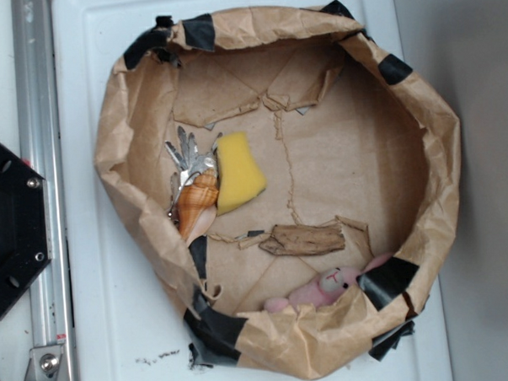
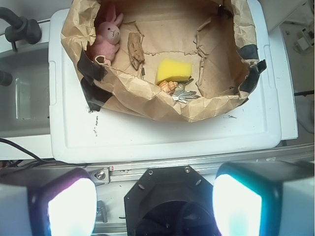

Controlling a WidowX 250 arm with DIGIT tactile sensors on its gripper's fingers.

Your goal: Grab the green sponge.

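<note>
Sponge [image 1: 238, 181] lies left of centre in the exterior view, on the floor of a paper-lined basket [image 1: 441, 132]. Its left edge touches the seashell [image 1: 195, 203], with a bunch of keys [image 1: 188, 158] just above the shell. A wood scrap [image 1: 303, 239] sits lower centre, apart from the sponge; a pink plush rabbit [image 1: 326, 287] rests against the lower wall. In the wrist view the pincer [image 2: 147, 204] is wide open, holding nothing, near the lower edge and well short of the basket on the white table [image 2: 162, 137].
</note>
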